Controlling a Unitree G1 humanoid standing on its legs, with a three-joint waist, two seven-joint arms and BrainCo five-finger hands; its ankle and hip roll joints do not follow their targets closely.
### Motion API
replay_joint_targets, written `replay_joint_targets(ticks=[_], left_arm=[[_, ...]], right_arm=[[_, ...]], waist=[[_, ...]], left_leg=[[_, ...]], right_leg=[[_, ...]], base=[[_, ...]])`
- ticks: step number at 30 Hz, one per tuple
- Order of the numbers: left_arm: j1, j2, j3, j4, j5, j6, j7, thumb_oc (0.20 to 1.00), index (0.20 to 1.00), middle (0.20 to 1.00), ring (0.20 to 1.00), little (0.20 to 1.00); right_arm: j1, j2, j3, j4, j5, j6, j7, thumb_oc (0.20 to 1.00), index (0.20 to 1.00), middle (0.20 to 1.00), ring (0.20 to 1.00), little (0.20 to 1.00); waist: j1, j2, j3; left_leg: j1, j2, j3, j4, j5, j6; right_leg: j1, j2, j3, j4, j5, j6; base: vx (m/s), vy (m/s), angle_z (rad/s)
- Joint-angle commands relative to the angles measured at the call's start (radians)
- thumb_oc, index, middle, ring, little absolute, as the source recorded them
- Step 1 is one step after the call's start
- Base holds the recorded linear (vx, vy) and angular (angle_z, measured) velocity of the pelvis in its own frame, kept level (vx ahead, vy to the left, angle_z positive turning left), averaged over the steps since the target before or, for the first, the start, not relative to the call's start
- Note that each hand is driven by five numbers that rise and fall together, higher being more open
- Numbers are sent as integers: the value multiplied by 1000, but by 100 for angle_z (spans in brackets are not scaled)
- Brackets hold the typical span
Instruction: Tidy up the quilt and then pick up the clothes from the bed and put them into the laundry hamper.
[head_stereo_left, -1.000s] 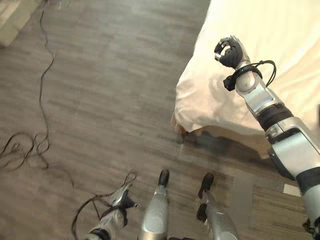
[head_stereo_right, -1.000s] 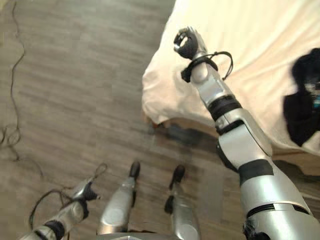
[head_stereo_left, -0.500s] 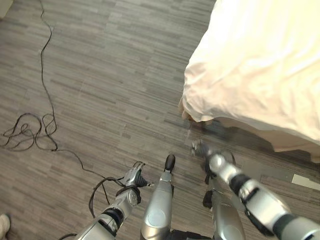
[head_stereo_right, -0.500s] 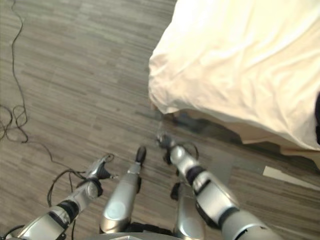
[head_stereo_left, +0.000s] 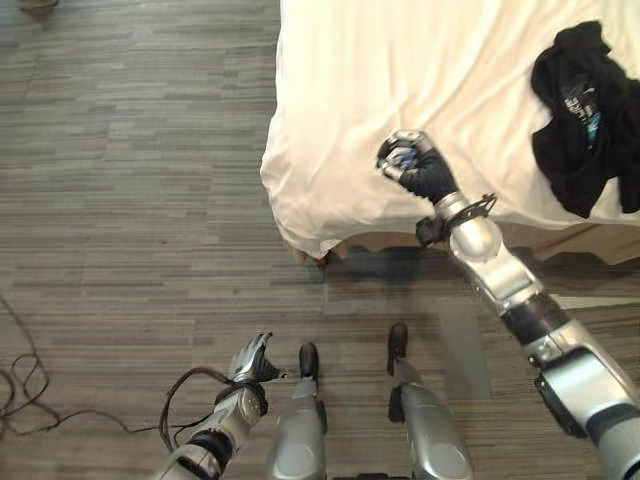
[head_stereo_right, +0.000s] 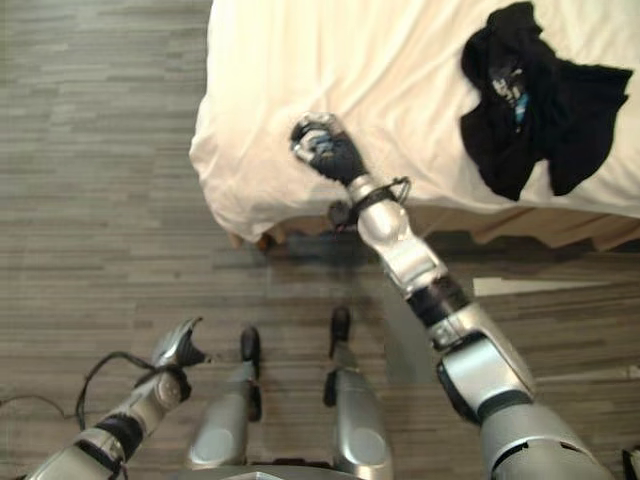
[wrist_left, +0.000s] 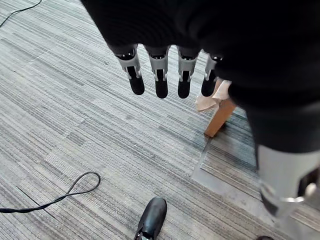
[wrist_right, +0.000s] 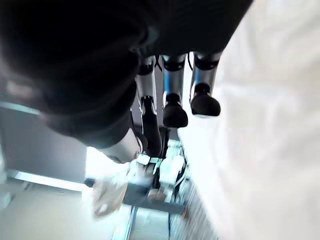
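Right hand (head_stereo_left: 415, 165) hovers with fingers loosely curled, holding nothing, over the cream quilt (head_stereo_left: 400, 90) near the bed's corner, left hand (wrist_left: 170, 75) hangs open, black clothes (head_stereo_right: 530, 100) lie uncollected.

The quilt (head_stereo_left: 420, 90) on the bed was plain cream-white. The crumpled clothes (head_stereo_left: 585, 115) on it were black with a small blue and white print. The floor (head_stereo_left: 130, 200) was grey-brown, streaked in fine plank-like stripes.
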Motion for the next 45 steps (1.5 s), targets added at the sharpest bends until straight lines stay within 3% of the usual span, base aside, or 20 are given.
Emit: replay_joint_targets(ticks=[1,3,9,11,15,18,20,21,22,25,28,29,31,33,36,38,39,41,43,45], left_arm=[[-86,10,-59,19,-60,-25,40,1000,1000,1000,1000,1000],[-111,19,-77,-20,-104,-38,47,1000,1000,1000,1000,1000],[-86,-9,-34,-18,-137,-31,43,1000,1000,1000,1000,1000],[-34,-31,24,-7,-159,-26,27,1000,1000,1000,1000,1000],[34,-31,102,45,-177,-15,-10,1000,1000,1000,1000,1000],[87,-44,158,109,-196,6,-16,1000,1000,1000,1000,1000],[105,-58,175,127,-224,6,-27,1000,1000,1000,1000,1000],[114,-61,181,136,-233,4,-34,1000,1000,1000,1000,1000],[117,-61,193,158,-249,3,-56,1000,1000,1000,1000,1000],[122,-64,174,176,-208,-2,-70,1000,1000,1000,1000,1000],[113,-63,129,202,-131,1,-109,1000,1000,1000,1000,1000],[121,-63,136,189,-148,-3,-111,1000,1000,1000,1000,1000],[124,-63,142,168,-163,-3,-104,1000,1000,1000,1000,1000],[115,-63,154,139,-200,-16,-61,1000,1000,1000,1000,1000],[110,-85,187,115,-266,-33,-38,1000,1000,1000,1000,1000],[98,-106,200,136,-293,-43,-22,1000,1000,1000,1000,1000],[84,-121,203,143,-318,-45,-15,1000,1000,1000,1000,1000],[72,-121,189,151,-314,-44,-17,1000,1000,1000,1000,1000],[68,-120,178,179,-288,-40,-48,1000,1000,1000,1000,1000],[72,-122,173,183,-264,-30,-55,1000,1000,1000,1000,1000]], right_arm=[[-117,-68,-80,167,91,10,-114,200,200,200,200,200],[-149,-50,-212,448,331,22,-131,200,200,200,200,200],[101,21,-361,423,499,-2,-106,200,200,200,200,200],[414,109,-488,350,588,-37,-79,200,200,200,200,200],[712,175,-561,358,564,9,-17,200,200,200,200,200],[834,212,-567,430,473,59,3,200,200,200,200,200],[869,223,-548,528,358,102,7,564,564,564,564,564],[873,231,-537,563,332,114,15,1000,1000,1000,1000,1000],[867,234,-509,641,263,134,19,1000,1000,1000,1000,1000],[863,232,-495,683,201,146,17,1000,1000,1000,1000,1000],[886,234,-451,691,182,160,54,1000,1000,1000,1000,1000],[884,224,-429,678,171,158,56,1000,1000,1000,1000,1000],[891,228,-421,660,175,158,53,1000,1000,1000,1000,1000],[886,227,-387,631,171,154,50,1000,1000,1000,1000,1000],[886,234,-360,630,140,159,47,1000,1000,1000,1000,1000],[873,234,-339,636,111,158,38,1000,1000,1000,1000,1000],[860,232,-321,641,93,157,31,1000,1000,1000,1000,1000],[849,222,-312,631,72,153,29,1000,1000,1000,1000,1000],[866,229,-341,633,81,154,41,1000,1000,1000,1000,1000],[869,230,-358,632,74,162,42,1000,1000,1000,1000,1000]], waist=[[33,68,68],[39,82,92],[18,66,93],[-24,42,64],[-97,10,-7],[-135,-8,-50],[-140,12,-76],[-148,12,-99],[-167,12,-131],[-157,14,-162],[-184,5,-211],[-171,-14,-206],[-147,-35,-191],[-94,-82,-168],[-51,-97,-166],[-16,-99,-164],[11,-79,-178],[21,-65,-191],[3,-65,-213],[-20,-69,-206]], left_leg=[[-9,14,-20,26,-42,-34],[-53,9,-19,87,-65,-29],[-33,5,-2,108,-95,-10],[17,-4,7,108,-129,4],[164,-21,61,74,-177,28],[303,-12,153,12,-188,36],[363,10,222,-18,-187,34],[377,14,245,-30,-181,32],[414,22,276,-37,-181,24],[449,28,318,4,-225,21],[433,108,381,200,-149,-22],[358,181,330,502,17,-68],[289,202,267,662,65,-72],[147,143,154,788,1,-2],[69,74,37,727,-46,18],[36,30,-45,542,-76,20],[72,-34,-157,208,-79,9],[72,-82,-263,96,-31,4],[95,-81,-234,108,-76,28],[157,-99,-199,113,-120,59]], right_leg=[[-23,-89,43,226,-234,53],[-63,-89,53,271,-247,53],[-36,-83,72,253,-246,56],[19,-84,82,230,-247,64],[79,-100,88,286,-230,97],[77,-136,22,407,-114,147],[73,-200,-161,498,-127,132],[78,-194,-213,493,-145,123],[71,-117,-269,458,-190,116],[115,-143,-400,436,-249,96],[204,-28,-307,307,-334,-6],[272,42,-233,229,-357,-66],[310,69,-191,195,-361,-93],[336,64,-96,149,-328,-109],[372,59,11,104,-318,-88],[405,53,104,73,-317,-58],[431,60,179,59,-323,-29],[449,70,244,112,-355,-21],[449,85,293,223,-410,-12],[356,63,280,487,-312,42]], base=[[-50,-11,34],[-51,13,26],[52,66,-3],[188,123,-4],[238,164,-24],[200,133,-86],[192,105,-92],[339,-24,-124],[274,-62,-116],[335,-48,-99],[436,-312,-53],[444,-319,-94],[283,-243,-177],[208,-15,-229],[255,133,-182],[444,249,-186],[532,316,-72],[596,330,-218],[518,250,-200],[477,251,-76]])
